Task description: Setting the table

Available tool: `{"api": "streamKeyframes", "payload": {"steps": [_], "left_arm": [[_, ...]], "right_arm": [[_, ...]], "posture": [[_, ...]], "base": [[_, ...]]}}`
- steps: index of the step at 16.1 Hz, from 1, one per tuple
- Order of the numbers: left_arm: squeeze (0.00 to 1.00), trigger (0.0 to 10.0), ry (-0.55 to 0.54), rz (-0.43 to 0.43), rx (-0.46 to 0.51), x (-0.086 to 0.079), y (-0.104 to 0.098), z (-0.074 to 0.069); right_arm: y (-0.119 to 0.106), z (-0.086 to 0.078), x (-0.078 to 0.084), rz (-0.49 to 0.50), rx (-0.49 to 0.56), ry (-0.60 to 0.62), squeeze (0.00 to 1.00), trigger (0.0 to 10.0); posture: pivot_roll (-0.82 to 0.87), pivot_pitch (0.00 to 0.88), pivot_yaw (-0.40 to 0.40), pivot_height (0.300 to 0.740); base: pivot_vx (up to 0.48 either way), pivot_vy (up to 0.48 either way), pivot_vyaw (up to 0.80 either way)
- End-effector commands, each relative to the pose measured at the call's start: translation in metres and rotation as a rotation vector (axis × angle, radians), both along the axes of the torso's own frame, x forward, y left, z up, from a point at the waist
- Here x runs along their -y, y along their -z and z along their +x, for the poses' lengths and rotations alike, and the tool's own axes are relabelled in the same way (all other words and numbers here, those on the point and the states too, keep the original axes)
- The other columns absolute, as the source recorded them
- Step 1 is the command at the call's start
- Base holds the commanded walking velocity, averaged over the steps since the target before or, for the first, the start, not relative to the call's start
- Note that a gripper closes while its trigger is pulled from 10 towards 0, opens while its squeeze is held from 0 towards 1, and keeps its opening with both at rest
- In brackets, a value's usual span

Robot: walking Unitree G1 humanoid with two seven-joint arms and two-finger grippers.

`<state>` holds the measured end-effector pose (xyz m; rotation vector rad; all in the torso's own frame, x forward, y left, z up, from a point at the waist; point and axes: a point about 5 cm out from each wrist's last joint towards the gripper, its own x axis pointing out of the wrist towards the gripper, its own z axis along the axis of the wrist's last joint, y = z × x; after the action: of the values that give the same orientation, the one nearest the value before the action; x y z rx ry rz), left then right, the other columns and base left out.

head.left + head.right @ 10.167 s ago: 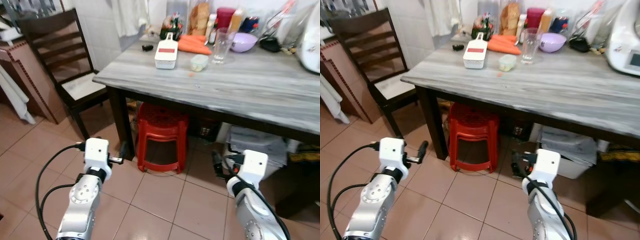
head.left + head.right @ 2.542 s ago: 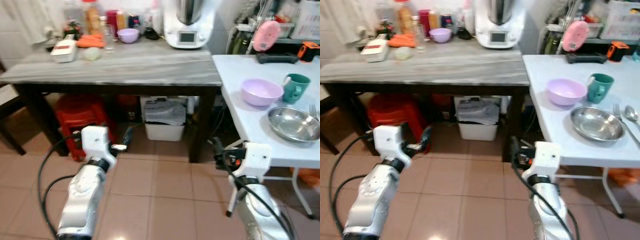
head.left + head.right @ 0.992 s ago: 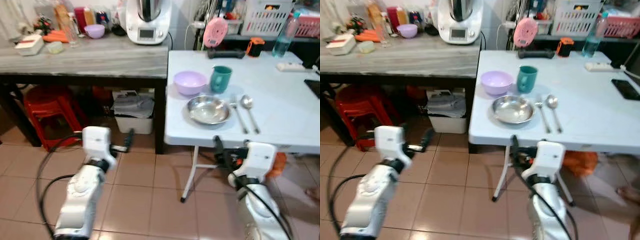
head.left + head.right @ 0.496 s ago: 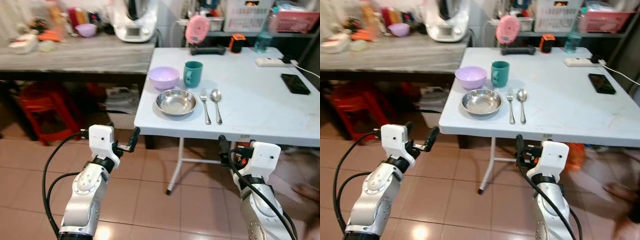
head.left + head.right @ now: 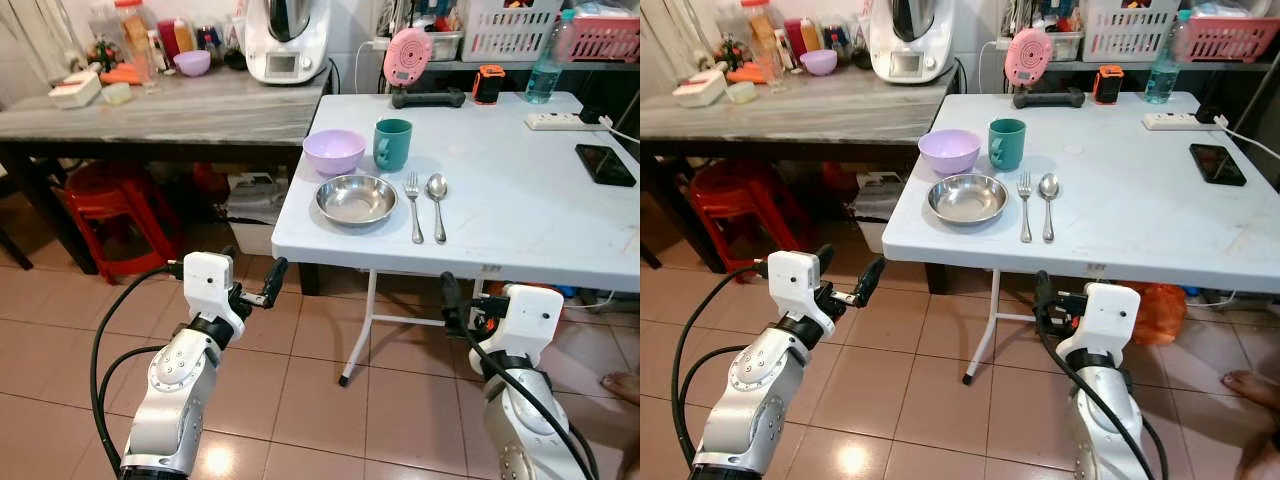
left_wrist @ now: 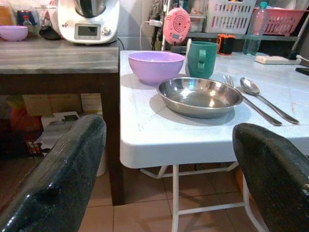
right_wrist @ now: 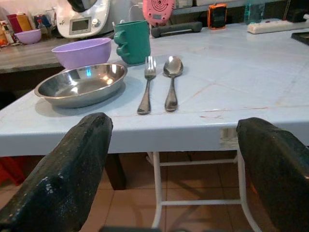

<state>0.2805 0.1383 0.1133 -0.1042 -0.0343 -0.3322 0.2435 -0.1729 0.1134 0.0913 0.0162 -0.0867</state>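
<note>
A white folding table stands in front of me. On its near left part sit a steel dish, a purple bowl and a teal mug behind it. A fork and a spoon lie side by side to the right of the dish. My left gripper is open and empty, held low, short of the table's left corner. My right gripper is open and empty too, short of the table's front edge.
A grey wooden table with a kitchen machine, bottles and a small bowl adjoins on the left, a red stool under it. A phone, power strip and baskets occupy the far right. A person's foot rests on the tiled floor.
The view has swung from the grey table to the white table and the whole picture still shifts a little. Both grippers stay low, open and empty.
</note>
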Motion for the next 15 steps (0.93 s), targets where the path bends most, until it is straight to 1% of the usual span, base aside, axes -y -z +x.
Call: {"api": "streamKeyframes", "payload": {"steps": [1, 10, 11, 15], "left_arm": [[0.0, 10.0, -0.006, 0.004, 0.015, -0.0037, -0.0036, 0.0002], [0.0, 10.0, 0.008, 0.005, 0.009, -0.0025, -0.0023, -0.0015], [0.0, 10.0, 0.008, 0.005, 0.008, -0.0024, -0.002, -0.0018], [0.0, 10.0, 0.013, 0.002, 0.002, -0.0012, -0.0008, -0.002]], "right_arm": [[-0.004, 0.0006, -0.004, 0.001, 0.018, -0.008, 0.0, 10.0], [-0.0045, -0.0005, -0.0044, 0.002, 0.018, -0.009, 0.0, 10.0], [-0.0045, -0.0005, -0.0046, 0.005, 0.019, -0.01, 0.0, 10.0], [-0.0053, -0.0005, -0.0044, 0.003, 0.022, -0.011, 0.0, 10.0]], "posture": [[-0.01, 0.0, 0.048, 0.74], [-0.01, 0.0, 0.049, 0.74], [-0.01, 0.0, 0.049, 0.74], [-0.01, 0.0, 0.046, 0.74]], "base": [[0.259, 0.0, 0.0], [0.301, 0.0, 0.0], [0.307, 0.0, -0.8], [0.294, 0.0, 0.0]]}}
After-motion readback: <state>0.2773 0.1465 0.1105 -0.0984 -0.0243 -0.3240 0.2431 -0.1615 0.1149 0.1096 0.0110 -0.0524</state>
